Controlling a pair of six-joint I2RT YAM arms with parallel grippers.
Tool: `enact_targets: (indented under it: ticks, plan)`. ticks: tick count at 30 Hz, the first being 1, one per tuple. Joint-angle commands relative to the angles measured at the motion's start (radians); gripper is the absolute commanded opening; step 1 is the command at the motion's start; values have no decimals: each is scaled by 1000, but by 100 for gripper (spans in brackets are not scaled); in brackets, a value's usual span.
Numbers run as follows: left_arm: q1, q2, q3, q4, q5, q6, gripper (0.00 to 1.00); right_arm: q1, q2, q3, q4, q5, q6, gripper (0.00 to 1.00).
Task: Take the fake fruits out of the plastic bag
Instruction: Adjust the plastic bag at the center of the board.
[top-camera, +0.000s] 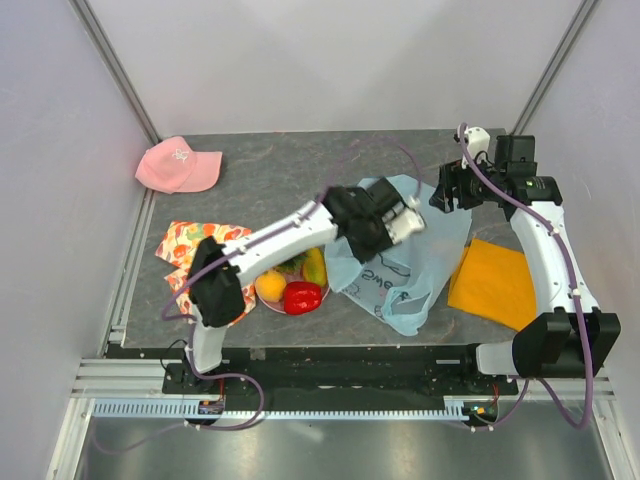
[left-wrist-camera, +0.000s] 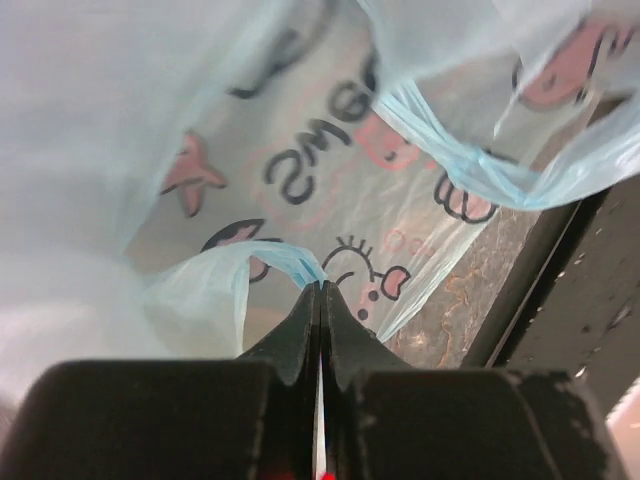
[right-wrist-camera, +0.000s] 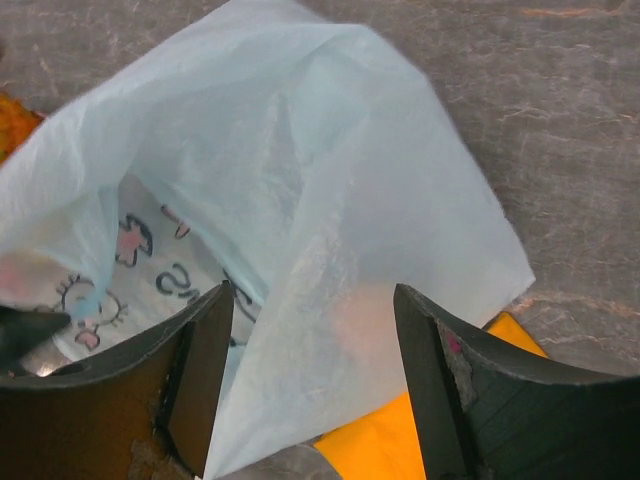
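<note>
Several fake fruits (top-camera: 290, 288) already out, near-left | left gripper (left-wrist-camera: 321, 288) clamped on a plastic bag (right-wrist-camera: 300, 150) fold, holding its mouth up, I judge | right gripper (right-wrist-camera: 315, 300) spread above the far corner.

The white-and-black left arm (top-camera: 285, 238) rises from its base at the lower left of the top view and stretches diagonally toward the frame's centre. Its left hand (left-wrist-camera: 321, 290) is clamped, the black fingers (left-wrist-camera: 300, 335) pressed together on a fold of the thin light-blue plastic bag (left-wrist-camera: 250, 100). The right arm (top-camera: 556, 255) runs up the right edge, bends at the upper right and points leftward. The right hand (right-wrist-camera: 315, 350) is spread wide, its dark fingers (right-wrist-camera: 200, 360) well apart, with bag film lying between them.
</note>
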Motion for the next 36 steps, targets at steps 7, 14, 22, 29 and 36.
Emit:
enact_targets:
  ticks: [7,14,22,29,36]
  plan:
    - [211,-166,239,48,305,-273,1,182,-8,-9,-163,-194,-172,66]
    - [241,-171,314,91,427,-355,2,328,71,-32,-88,-156,-95,58]
    - [263,-183,351,130,446,-421,2,348,246,-19,-3,-185,81,49]
    - [275,-169,363,141,437,-425,2,375,302,-15,-5,-250,152,41]
    - [283,-177,395,150,438,-438,2,424,236,-148,-17,-164,210,46]
